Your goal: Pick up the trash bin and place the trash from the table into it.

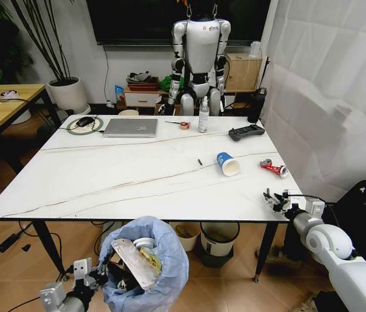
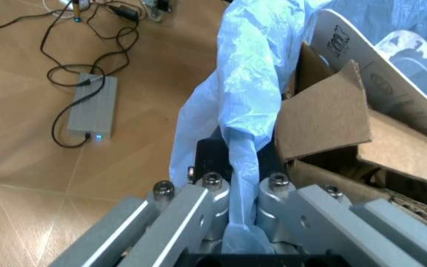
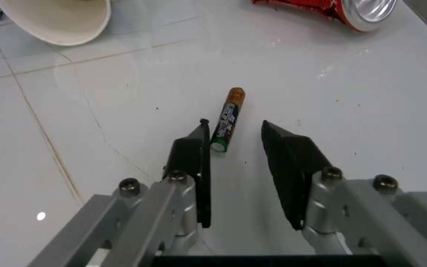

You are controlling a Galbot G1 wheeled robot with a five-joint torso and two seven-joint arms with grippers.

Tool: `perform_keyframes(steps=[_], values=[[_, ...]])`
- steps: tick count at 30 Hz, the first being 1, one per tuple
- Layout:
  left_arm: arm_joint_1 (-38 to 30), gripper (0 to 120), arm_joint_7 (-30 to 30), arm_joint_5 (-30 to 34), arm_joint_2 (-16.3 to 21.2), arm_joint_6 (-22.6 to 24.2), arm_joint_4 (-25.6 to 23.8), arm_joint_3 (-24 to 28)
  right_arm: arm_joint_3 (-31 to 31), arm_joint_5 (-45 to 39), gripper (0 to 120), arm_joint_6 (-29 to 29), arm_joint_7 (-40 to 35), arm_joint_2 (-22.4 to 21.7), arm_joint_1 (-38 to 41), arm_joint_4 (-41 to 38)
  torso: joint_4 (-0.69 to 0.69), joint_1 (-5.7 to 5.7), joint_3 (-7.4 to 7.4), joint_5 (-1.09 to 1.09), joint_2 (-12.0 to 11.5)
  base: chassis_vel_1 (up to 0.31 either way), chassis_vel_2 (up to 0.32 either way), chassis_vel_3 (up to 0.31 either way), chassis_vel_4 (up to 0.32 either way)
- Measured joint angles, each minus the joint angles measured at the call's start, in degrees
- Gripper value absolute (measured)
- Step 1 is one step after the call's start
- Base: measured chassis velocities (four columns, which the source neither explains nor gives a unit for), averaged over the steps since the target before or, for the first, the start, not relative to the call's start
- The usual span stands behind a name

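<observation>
In the head view, the large white marble-look desk (image 1: pixel 130 175) with thin brown veins fills the middle of the frame; a blue paper cup (image 1: pixel 227 163) lies on its side right of centre and a crushed red can (image 1: pixel 274 168) lies nearer the right edge. At the bottom centre, below the desk's front edge, sits the small round trash bin (image 1: pixel 145 263) lined with a crinkly light-blue bag, already holding cardboard and other litter; the left claw (image 1: pixel 97 274) grips it from the lower left, probably to keep it close under the edge for dropping things in. The right claw (image 1: pixel 275 200) hovers over the desk's lower right corner. In the left wrist view, the left claw's fingers are clamped on a fold of the blue bag at bottom centre, brown cardboard (image 2: pixel 347 133) to the right. In the right wrist view, the right claw's jaws stand moderately spread, straddling one end of a small cylindrical battery (image 3: pixel 227 127) at mid-frame, apparently lined up to pinch it.
</observation>
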State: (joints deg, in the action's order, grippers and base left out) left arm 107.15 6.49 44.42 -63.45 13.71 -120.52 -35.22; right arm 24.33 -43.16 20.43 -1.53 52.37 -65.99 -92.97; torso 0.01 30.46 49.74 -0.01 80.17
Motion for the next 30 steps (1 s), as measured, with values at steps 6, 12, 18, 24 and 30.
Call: perform_keyframes(steps=[6, 12, 18, 24, 30], values=[[-0.2, 0, 0.0, 0.2, 0.1, 0.0, 0.0, 0.0, -0.2, 1.1, 2, -0.1, 0.1, -0.3, -0.4, -0.2, 0.0, 0.0, 0.0, 0.0, 0.0, 0.0, 0.0, 0.0, 0.0], [-0.4, 0, 0.0, 0.3, 0.3, 0.0, 0.1, 0.0, -0.6, 1.7, 0, -0.1, 0.1, -0.5, -0.6, -0.7, 0.0, 0.0, 0.0, 0.0, 0.0, 0.0, 0.0, 0.0, 0.0], [-0.8, 0, 0.0, 0.5, 0.4, 0.0, 0.1, 0.1, -1.3, -0.8, 0, -1.9, 1.3, -1.0, -0.7, -4.2, 0.0, 0.0, 0.01, 0.03, 0.0, 0.0, 0.0, 0.0, 0.0], [-1.4, 0, 0.6, 1.2, 0.8, 0.3, -0.8, 0.2, -8.5, -9.8, 0, -9.2, 7.5, -3.8, -1.2, -16.3, 0.0, 0.0, 0.0, -0.01, 0.0, 0.0, 0.0, 0.0, 0.0], [-1.9, 0, 1.3, 2.0, 1.1, 0.8, -1.7, 0.0, -23.5, -12.9, 0, -17.9, 15.7, -8.4, 2.6, -23.6, 0.01, 0.0, 0.0, -0.02, 0.0, 0.0, 0.0, 0.0, 0.0]])
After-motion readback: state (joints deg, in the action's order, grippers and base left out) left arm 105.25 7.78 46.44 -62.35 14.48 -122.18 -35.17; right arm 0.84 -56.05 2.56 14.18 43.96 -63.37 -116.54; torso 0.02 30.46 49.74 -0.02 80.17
